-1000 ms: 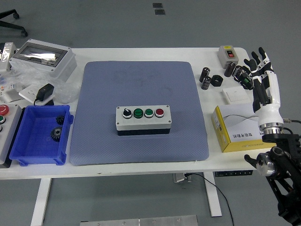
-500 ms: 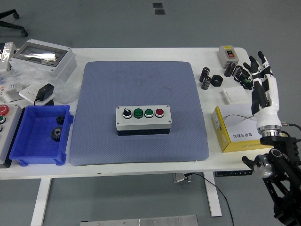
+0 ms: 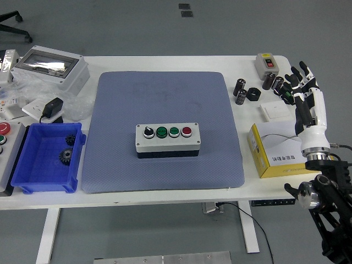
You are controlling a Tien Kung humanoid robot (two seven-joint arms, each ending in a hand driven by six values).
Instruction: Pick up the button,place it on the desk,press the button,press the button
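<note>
The button box (image 3: 168, 140) is seen resting on the blue mat (image 3: 163, 99) at frame centre, so placing appears done. The right hand (image 3: 301, 82), fingers spread and empty, is held at upper right; any pressing cannot be confirmed.

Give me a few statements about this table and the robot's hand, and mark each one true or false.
1. The button box sits on the blue mat. True.
2. The robot's right hand is pressing a button. False: it is at the table's right edge, fingers spread, far from the box.
3. The box has two green buttons. True.
4. The blue bin is empty. False: it holds black gears.
5. The yellow box lies left of the mat. False: it lies to its right.
</note>
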